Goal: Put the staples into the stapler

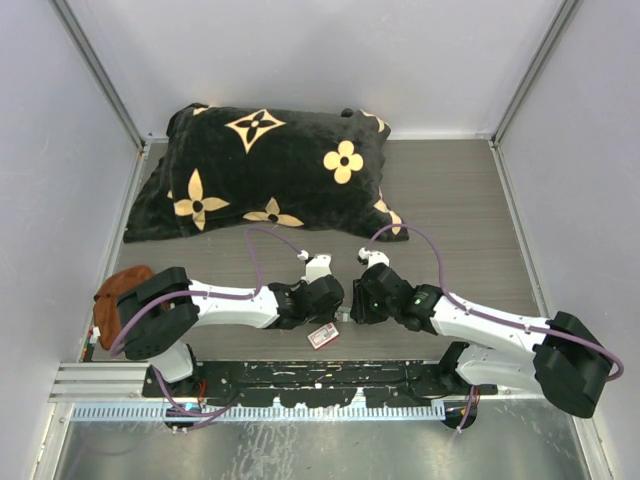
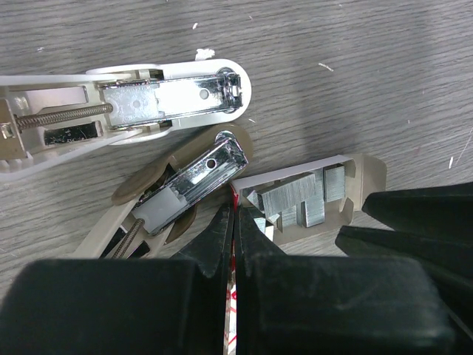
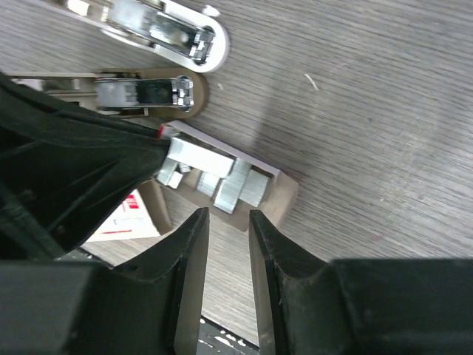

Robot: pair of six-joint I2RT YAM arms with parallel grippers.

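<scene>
The left gripper (image 2: 233, 228) is pinched fully together on a thin edge of red-and-white card. This reads as the end wall of the small slide-out staple tray. The likely reason is to pin the tray down so that it does not shift while the other arm works. The tray juts out just past the left fingertips and to their right, resting on the wood-grain table (image 2: 384, 66).

The right gripper (image 3: 228, 216) hovers with its fingers partly apart and nothing between them. The tray sits directly ahead of its tips, near but not touching, so it seems lined up to reach in for a strip.

The staples (image 3: 222, 181) lie loose in the tray as several short silvery blocks rather than one neat row. Some run along the tray and some sit askew. The tray's long axis slants crosswise to the right gripper's line of reach.

Two staplers lie beyond the left fingertips and to their left. They are swung open, one white and one beige, splayed in a narrow V. Both chrome-lined noses are on the tray's side, the beige one just beside it, and the hinge ends are out of view. Their long axes run crosswise to the left fingers and the channels face up, so a lifted strip would have only a short way to travel. Which stapler takes the strip cannot be told.
</scene>
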